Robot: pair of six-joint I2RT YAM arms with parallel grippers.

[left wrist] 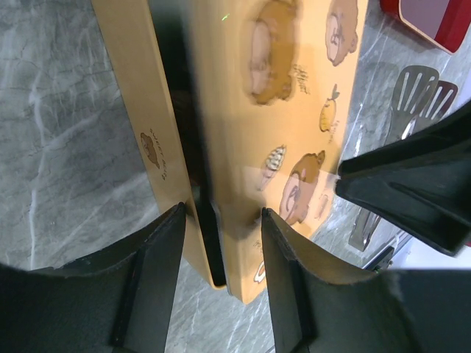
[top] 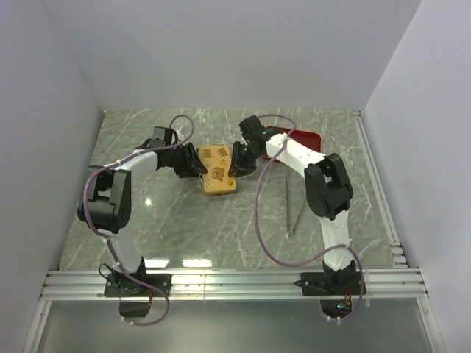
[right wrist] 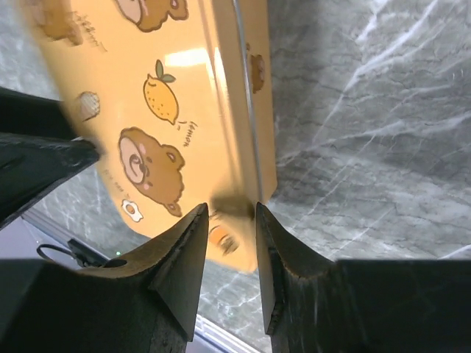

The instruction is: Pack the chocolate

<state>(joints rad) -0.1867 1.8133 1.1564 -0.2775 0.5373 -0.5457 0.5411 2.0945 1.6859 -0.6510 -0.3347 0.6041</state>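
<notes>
The gold tin (top: 218, 170) lies mid-table with its yellow lid (left wrist: 294, 110) on top, printed with flat brown bears. The lid sits skewed, with a dark gap along the tin's wall (left wrist: 140, 88). My left gripper (top: 193, 163) is at the tin's left end. In the left wrist view its jaws (left wrist: 221, 220) stand part open around the corner of wall and lid. My right gripper (top: 239, 160) is at the right end. In the right wrist view it (right wrist: 232, 213) pinches the lid (right wrist: 147, 81) at its corner. No chocolate lumps show; the lid hides the tin's inside.
A red tray (top: 305, 137) lies behind the right arm at the back right. Metal tongs (top: 291, 209) lie on the marble right of the tin and show in the left wrist view (left wrist: 412, 95). White walls enclose the table.
</notes>
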